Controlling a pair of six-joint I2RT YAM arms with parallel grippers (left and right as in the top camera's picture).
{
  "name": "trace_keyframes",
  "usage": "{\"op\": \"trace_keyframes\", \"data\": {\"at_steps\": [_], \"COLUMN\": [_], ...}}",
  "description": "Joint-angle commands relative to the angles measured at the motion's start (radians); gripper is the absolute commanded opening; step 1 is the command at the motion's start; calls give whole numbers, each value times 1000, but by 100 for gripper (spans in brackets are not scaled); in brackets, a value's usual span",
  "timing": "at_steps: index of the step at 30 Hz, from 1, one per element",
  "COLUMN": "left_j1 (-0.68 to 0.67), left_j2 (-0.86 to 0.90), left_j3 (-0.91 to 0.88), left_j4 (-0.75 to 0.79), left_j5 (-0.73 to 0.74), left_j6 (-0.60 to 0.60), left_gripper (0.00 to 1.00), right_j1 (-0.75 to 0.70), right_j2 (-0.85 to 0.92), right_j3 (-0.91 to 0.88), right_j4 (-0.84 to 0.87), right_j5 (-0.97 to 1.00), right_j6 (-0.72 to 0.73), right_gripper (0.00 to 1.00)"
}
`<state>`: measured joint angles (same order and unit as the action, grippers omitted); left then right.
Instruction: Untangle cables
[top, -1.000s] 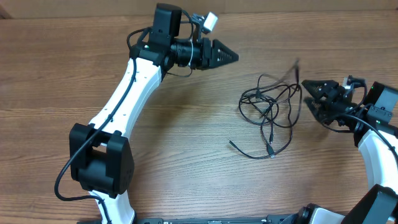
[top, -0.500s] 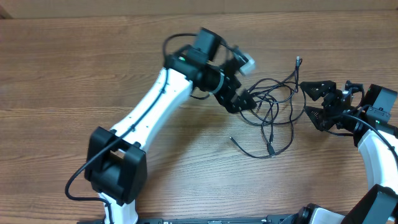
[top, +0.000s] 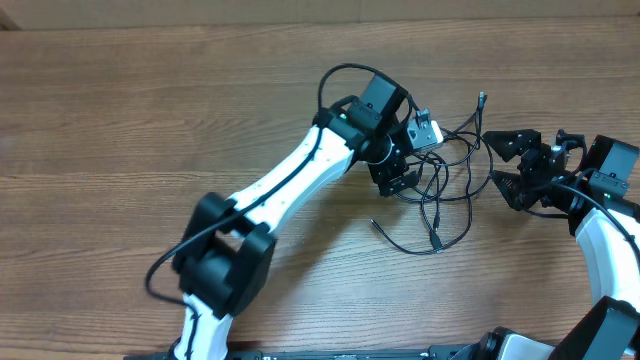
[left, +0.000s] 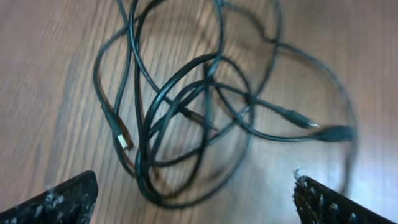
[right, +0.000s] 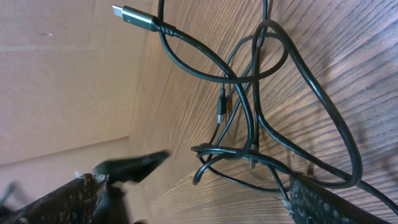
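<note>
Bench (top: 120, 120): brown wood-grain top, the grain running side to side from overhead.

Cables (top: 437, 200): thin black cords lying flat on the bench in one loose knot of overlapping loops. I count several strands crossing at the knot's middle. Which cord is which, I cannot tell.

From the knot, one strand runs toward the bench's far edge and ends in a small plug (top: 481, 98).

On the knot's near side a wider loop trails out, with two free ends (top: 375, 225) lying apart there.

Close up, a silver-tipped plug (right: 134, 15) rests on the wood.

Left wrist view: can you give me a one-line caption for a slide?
Left end effector, open, poised over loosely tangled black cables with small plug connectors on a wooden table.
</note>
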<state>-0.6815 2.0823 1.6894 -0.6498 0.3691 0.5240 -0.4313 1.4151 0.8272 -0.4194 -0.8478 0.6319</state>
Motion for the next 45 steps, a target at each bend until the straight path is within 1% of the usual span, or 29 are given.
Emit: {"op": "trace_keyframes", "data": {"at_steps": [1, 2, 3, 5, 6, 8, 9, 11, 16, 18, 19, 21, 22, 25, 28, 30, 32, 38, 42, 45], "left_j1": [-16, -20, -26, -26, -26, -24, -24, -24, -24, -24, -24, -27, -31, -45, -60, -72, -92, -135, -162, -168], "left_j2": [69, 77, 91, 95, 95, 95, 95, 95, 56, 10, -37, -88, -110, -166, -204, -216, -218, -218, -218, -220], "left_j3": [-1, -1, -1, -1, -1, -1, -1, 4, 54, 87, 111, 129, 135, 149, 152, 152, 152, 152, 153, 169], "left_j4": [46, 52, 71, 97, 109, 138, 142, 140, 92, 66, 64, 83, 93, 101, 100, 93, 70, 20, 26, 29], "left_j5": [11, 13, 15, 15, 15, 16, 16, 16, 16, 16, 17, 27, 49, 120, 229, 304, 331, 331, 332, 377], "left_j6": [-8, -8, -13, -40, -58, -84, -84, -105, -166, -166, -175, -218, -226, -226, -268, -272, -271, -271, -278, -314], "left_gripper": [98, 96, 82, 47, 36, 18, 4, 4, 4, 4, 4, 4, 4, 4, 4, 4, 4, 4, 4, 4], "right_j1": [-2, -2, -2, -2, -2, -2, -2, -2, -2, 0, 11, 29, 42, 84, 102, 102, 102, 102, 102, 102], "right_j2": [0, 0, 0, 0, 0, 0, 0, 0, 0, 0, 0, 0, 0, 0, 0, 0, 0, 0, 0, 0], "right_j3": [-3, -3, -3, -3, -3, -3, -3, -3, -3, -3, -3, -3, -3, -3, -3, -3, -3, -3, -3, -3], "right_j4": [5, 5, 5, 5, 5, 5, 5, 5, 2, -3, -15, -25, -32, -35, -32, -31, -31, -23, -7, -13], "right_j5": [9, 9, 9, 10, 9, 9, 10, 10, 9, -10, -39, -59, -59, -57, -34, -32, -32, -32, -19, 89], "right_j6": [-5, -5, -7, -13, -12, -12, -12, -13, -15, -50, -92, -124, -142, -151, -135, -135, -135, -135, -135, -136], "right_gripper": [93, 93, 87, 82, 79, 74, 71, 67, 68, 68, 68, 70, 71, 72, 73, 75, 76, 79, 81, 81]}}
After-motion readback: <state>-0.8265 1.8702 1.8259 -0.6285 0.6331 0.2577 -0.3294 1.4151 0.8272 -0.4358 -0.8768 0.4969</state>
